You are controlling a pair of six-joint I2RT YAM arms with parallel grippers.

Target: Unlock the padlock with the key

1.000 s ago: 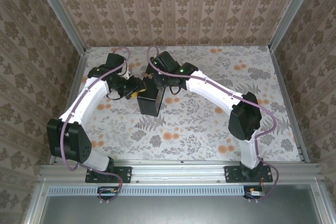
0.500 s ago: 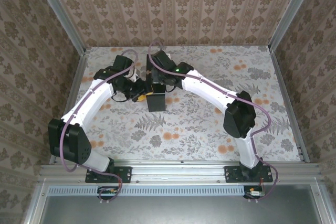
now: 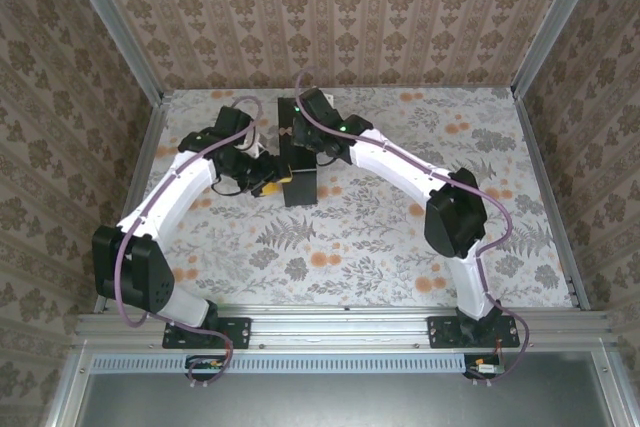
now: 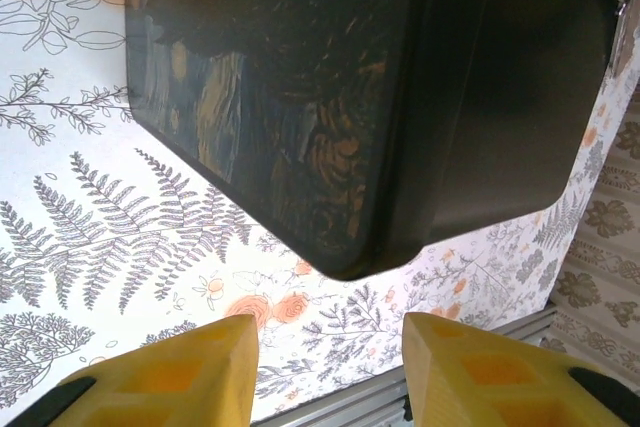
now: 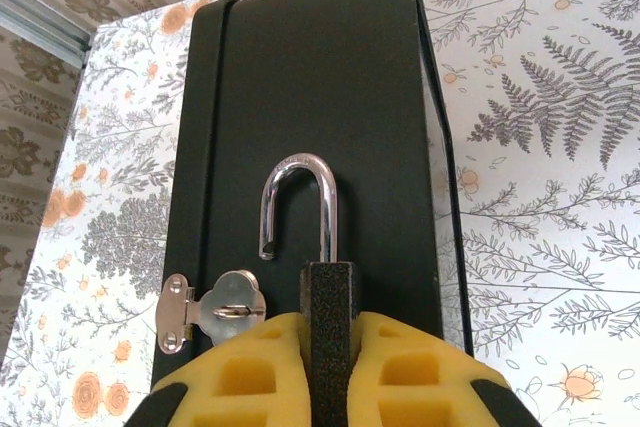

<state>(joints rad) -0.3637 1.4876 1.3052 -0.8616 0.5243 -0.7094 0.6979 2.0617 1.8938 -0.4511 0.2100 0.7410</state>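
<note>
Right jaws clenched on the open-shackled padlock (image 5: 328, 302), left jaws released beside the box (image 5: 300, 77); a bump could topple it.

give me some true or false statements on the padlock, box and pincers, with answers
1. The right pincer is shut on the padlock by its dark body. True.
2. Both ends of the shackle sit in the body. False: its left end hangs free.
3. The left pincer grips the black box. False: its fingers stand apart with nothing between them.
4. The silver hasp on the box lies beside the padlock, not on the shackle. True.
</note>
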